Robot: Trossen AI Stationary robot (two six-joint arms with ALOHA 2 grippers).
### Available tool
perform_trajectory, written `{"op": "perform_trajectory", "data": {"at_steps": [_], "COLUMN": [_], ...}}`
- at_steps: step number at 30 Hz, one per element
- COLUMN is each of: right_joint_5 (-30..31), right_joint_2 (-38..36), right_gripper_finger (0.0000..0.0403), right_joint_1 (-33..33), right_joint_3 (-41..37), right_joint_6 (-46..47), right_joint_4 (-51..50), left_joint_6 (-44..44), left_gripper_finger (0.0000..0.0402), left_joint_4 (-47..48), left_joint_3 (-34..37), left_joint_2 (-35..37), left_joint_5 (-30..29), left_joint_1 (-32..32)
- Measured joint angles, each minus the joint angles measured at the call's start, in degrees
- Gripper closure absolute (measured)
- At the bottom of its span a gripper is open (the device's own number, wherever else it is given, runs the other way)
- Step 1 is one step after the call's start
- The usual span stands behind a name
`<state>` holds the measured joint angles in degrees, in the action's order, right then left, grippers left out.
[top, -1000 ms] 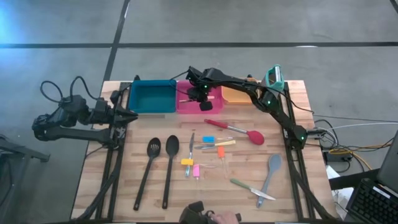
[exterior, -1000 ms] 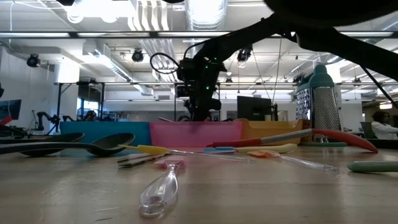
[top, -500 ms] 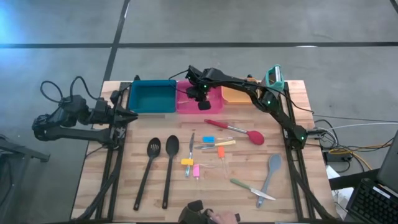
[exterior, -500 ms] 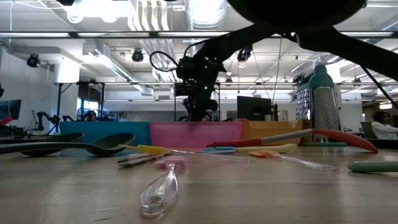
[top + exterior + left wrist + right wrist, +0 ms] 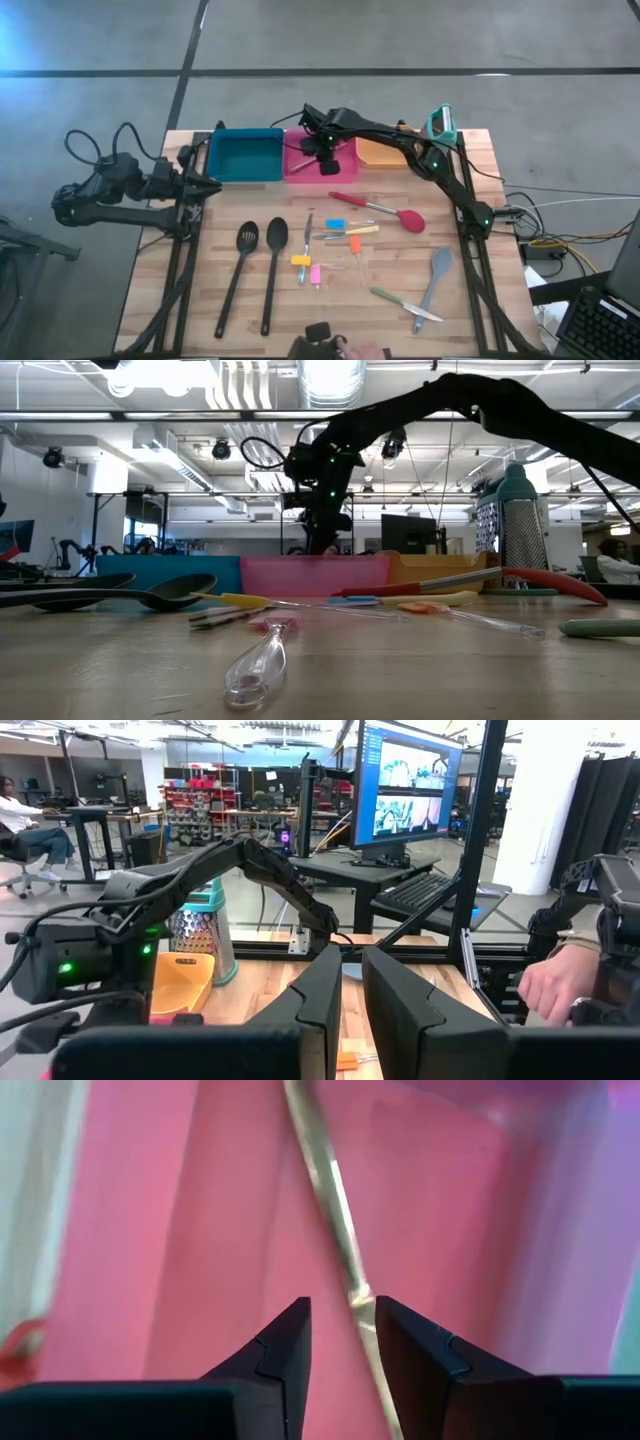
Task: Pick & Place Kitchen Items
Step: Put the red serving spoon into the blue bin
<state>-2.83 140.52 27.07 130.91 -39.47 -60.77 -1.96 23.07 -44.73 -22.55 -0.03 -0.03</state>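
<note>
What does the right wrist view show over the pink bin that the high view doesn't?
Only the right wrist view shows close up a slim metal utensil lying on the bin floor, just past the right hand's parted fingers. Only the high view shows the items left on the table, such as the red-headed spoon and grey spatula, and the left hand waiting at the table's left edge. Both show the pink bin.
</note>
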Motion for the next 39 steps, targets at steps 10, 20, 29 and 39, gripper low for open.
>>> {"op": "perform_trajectory", "data": {"at_steps": [10, 20, 29, 39], "right_joint_5": [0.0, 0.0, 0.0, 0.0], "right_joint_2": [-3.7, -9.2, -15.8, -23.5], "right_gripper_finger": [0.0319, 0.0349, 0.0359, 0.0358], "right_joint_1": [-2.1, -5.6, -9.7, -13.9], "right_joint_3": [0.0, 0.0, 0.0, 0.0], "right_joint_6": [5.5, 13.7, 16.4, 24.9], "right_joint_4": [-8.9, -17.5, -22.0, -24.9], "left_joint_6": [0.0, 0.0, 0.0, 0.0], "left_gripper_finger": [0.0353, 0.0353, 0.0353, 0.0353], "left_joint_4": [0.0, 0.0, 0.0, 0.0], "left_joint_3": [0.0, 0.0, 0.0, 0.0], "left_joint_2": [0.0, 0.0, 0.0, 0.0], "left_joint_5": [0.0, 0.0, 0.0, 0.0], "left_joint_1": [0.0, 0.0, 0.0, 0.0]}}
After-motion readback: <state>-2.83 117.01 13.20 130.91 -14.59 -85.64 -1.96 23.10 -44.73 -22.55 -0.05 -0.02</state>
